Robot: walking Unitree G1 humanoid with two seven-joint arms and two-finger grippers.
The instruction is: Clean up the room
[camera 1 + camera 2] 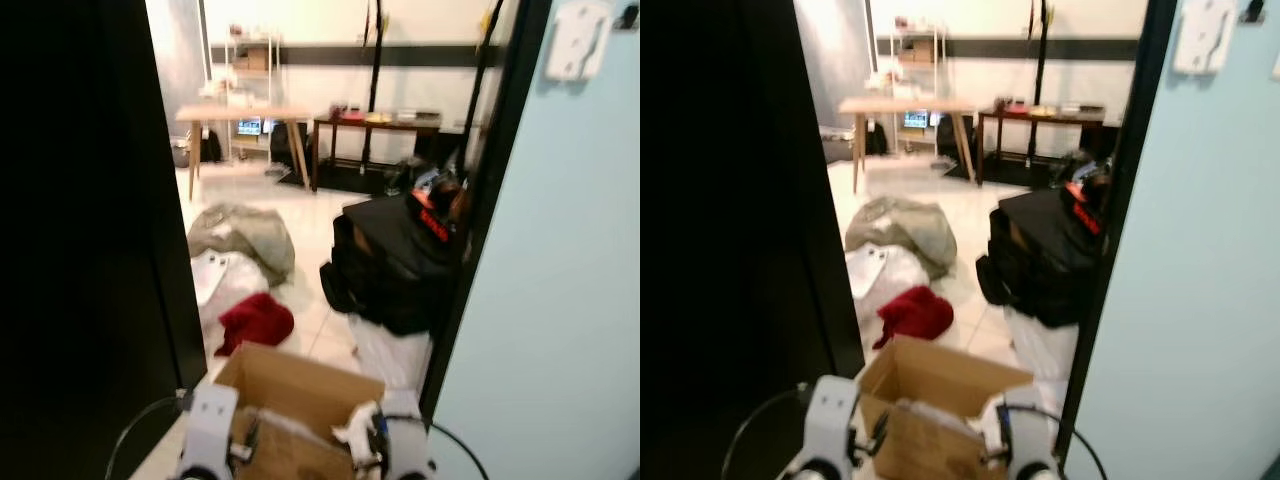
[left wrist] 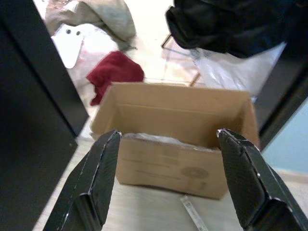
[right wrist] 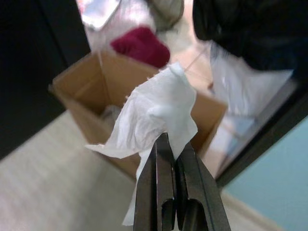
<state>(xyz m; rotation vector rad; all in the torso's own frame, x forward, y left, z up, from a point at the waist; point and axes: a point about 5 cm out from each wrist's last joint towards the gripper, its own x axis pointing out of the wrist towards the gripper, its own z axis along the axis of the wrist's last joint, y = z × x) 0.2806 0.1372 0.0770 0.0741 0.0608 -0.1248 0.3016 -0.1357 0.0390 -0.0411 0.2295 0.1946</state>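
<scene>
An open cardboard box [image 1: 300,400] stands on the floor in the doorway, right in front of me, with pale crumpled stuff inside. My right gripper [image 3: 171,144] is shut on a crumpled white tissue [image 3: 154,113], held above the box's near right side; the tissue [image 1: 358,425] hangs there in the head views too. My left gripper [image 2: 166,139] is open and empty, its fingers [image 2: 98,178] spread just short of the box's near wall [image 2: 168,166].
A red cloth [image 1: 258,320], a white plastic bag [image 1: 215,275] and a grey-green bundle [image 1: 245,235] lie on the tiles beyond the box. A black bag pile [image 1: 395,260] sits right. A dark door panel [image 1: 90,250] stands left, a pale blue wall [image 1: 560,300] right. Tables [image 1: 245,115] stand far back.
</scene>
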